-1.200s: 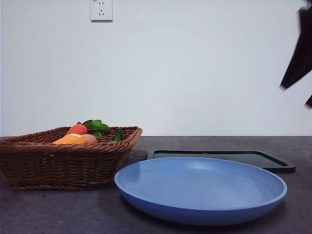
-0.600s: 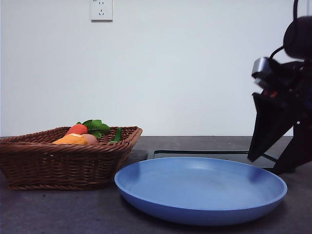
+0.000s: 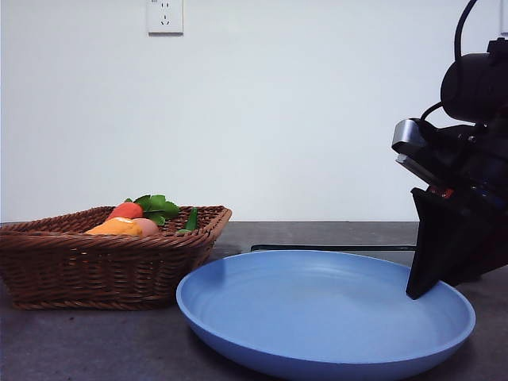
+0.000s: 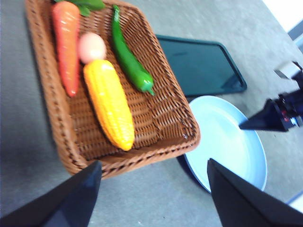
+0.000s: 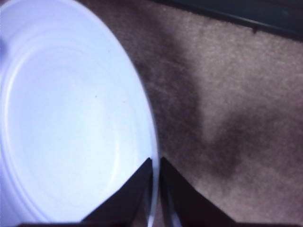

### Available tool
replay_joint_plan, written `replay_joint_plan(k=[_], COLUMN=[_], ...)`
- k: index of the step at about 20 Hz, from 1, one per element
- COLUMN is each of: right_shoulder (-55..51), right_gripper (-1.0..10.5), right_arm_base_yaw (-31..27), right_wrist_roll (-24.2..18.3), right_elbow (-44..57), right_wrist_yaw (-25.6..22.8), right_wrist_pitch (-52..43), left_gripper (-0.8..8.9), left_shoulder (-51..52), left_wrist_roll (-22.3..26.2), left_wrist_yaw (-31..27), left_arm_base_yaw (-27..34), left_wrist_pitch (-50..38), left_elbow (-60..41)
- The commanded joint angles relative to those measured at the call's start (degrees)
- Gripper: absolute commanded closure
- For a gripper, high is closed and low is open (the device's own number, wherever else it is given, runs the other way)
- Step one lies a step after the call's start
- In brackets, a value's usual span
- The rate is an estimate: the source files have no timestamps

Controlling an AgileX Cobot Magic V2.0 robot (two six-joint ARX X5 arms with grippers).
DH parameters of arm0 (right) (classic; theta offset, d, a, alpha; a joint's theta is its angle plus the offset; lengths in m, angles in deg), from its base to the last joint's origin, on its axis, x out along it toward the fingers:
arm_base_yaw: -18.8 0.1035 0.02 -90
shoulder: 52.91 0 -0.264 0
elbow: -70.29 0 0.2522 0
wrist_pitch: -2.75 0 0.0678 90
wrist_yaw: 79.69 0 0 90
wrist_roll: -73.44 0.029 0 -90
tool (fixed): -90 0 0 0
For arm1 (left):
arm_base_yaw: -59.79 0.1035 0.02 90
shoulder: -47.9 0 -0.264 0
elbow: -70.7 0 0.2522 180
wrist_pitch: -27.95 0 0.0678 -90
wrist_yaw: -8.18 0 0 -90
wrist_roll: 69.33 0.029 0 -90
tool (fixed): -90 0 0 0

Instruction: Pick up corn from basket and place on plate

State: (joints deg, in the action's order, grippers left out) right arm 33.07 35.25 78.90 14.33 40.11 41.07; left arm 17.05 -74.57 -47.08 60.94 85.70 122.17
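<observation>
Right gripper (image 5: 155, 165) is pinched on the plate (image 3: 317, 317) rim at its 3 o'clock edge, the left gripper (image 4: 151, 189) hangs wide apart short of the basket (image 4: 180, 123), so next it must reach the corn (image 4: 110, 101) lying inside.

Carrot (image 4: 66, 45), green pepper (image 4: 129, 60), black tray (image 4: 201, 66)

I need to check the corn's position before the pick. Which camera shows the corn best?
The left wrist view: the whole corn lies in the basket, between carrot and green pepper. The front view shows only an orange sliver above the rim. The right wrist view misses it.
</observation>
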Motion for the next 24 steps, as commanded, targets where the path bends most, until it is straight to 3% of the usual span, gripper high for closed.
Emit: replay_joint_plan(k=[1, 6, 11, 17, 24], right_shoulder=[0.50, -7.58, -20.06, -32.48, -37.42], right_gripper=[9.4, 9.4, 9.4, 9.4, 9.4], right_arm_base_yaw=[0.02, -0.81, -4.04, -8.48, -9.11], right_wrist_roll=[0.37, 0.55, -0.24, -0.11, 0.55], right_elbow=[-1.03, -2.82, -5.60, -5.60, -5.62], right_wrist_yaw=[-0.15, -0.55, -4.85, -4.76, -4.33], right_wrist_pitch=[0.09, 5.99, 16.52, 20.26, 20.59], left_gripper=[4.48, 4.48, 4.49, 4.49, 4.50], left_shoulder=[-1.66, -8.76, -20.61, -36.94, -54.07], left_wrist_roll=[-0.17, -0.46, -1.90, -3.04, -3.41], left_wrist_yaw=[0.35, -4.09, -11.08, -27.80, -32.22], left_arm_base_yaw=[-1.16, -5.73, -13.22, -20.98, -24.96], left_wrist_pitch=[-1.88, -3.74, -8.15, -11.02, -12.37], left_elbow=[1.44, 5.60, 9.64, 14.82, 20.39])
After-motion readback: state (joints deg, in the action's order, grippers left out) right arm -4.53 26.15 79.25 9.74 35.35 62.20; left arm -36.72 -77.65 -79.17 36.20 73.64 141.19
